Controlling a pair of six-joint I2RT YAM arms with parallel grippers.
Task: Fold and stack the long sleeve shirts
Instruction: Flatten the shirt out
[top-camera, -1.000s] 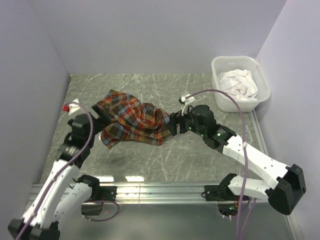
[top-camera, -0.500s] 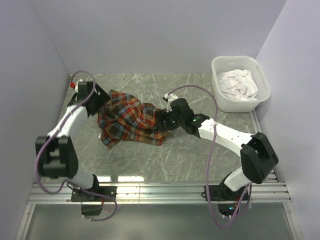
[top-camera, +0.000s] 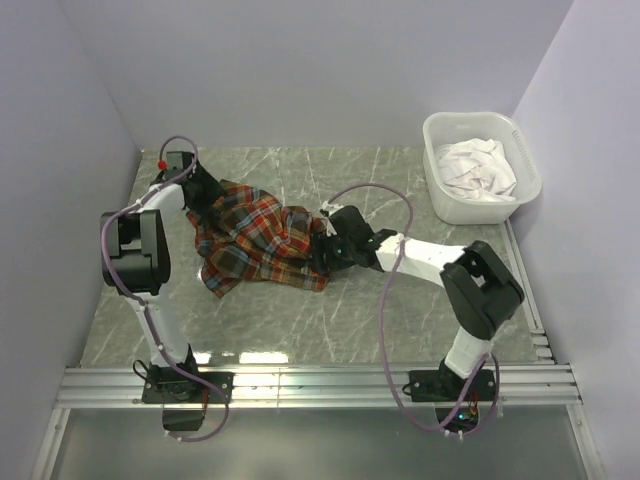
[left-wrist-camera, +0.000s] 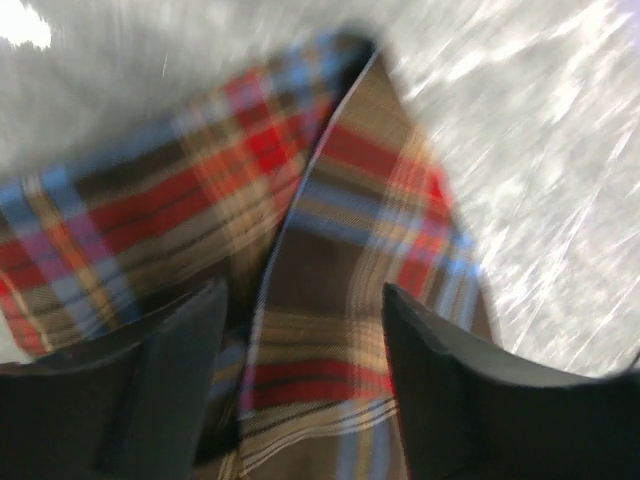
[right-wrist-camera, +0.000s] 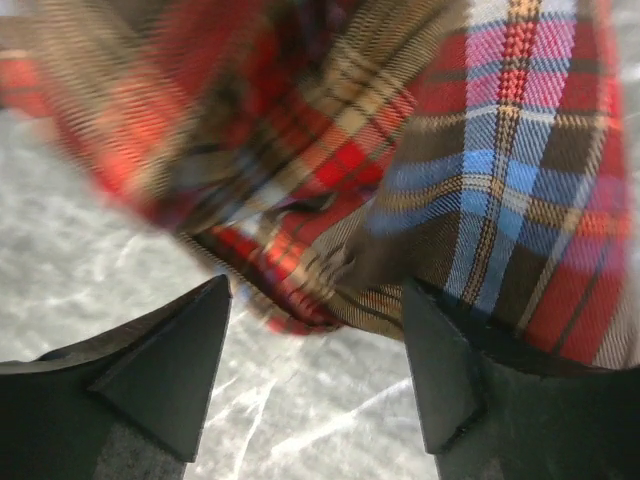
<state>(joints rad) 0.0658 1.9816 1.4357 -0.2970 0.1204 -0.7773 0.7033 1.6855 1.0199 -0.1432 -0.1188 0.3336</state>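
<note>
Top external view: a crumpled red, orange, teal and brown plaid cloth shirt (top-camera: 262, 238) lies on the grey marbled table (top-camera: 400, 310), well left of the white plastic basket (top-camera: 470, 212). At the shirt's edge nearest the basket, the right gripper (top-camera: 318, 250) stands open by the hem. At the edge farthest from the basket, the left gripper (top-camera: 205, 195) straddles a fold, fingers apart.

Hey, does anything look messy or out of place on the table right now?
The plaid shirt lies bunched in a crumpled heap on the table, left of centre, neither flat nor folded. The white cloth in the basket at back right is rumpled too. Nothing looks spilled or damaged.
</note>
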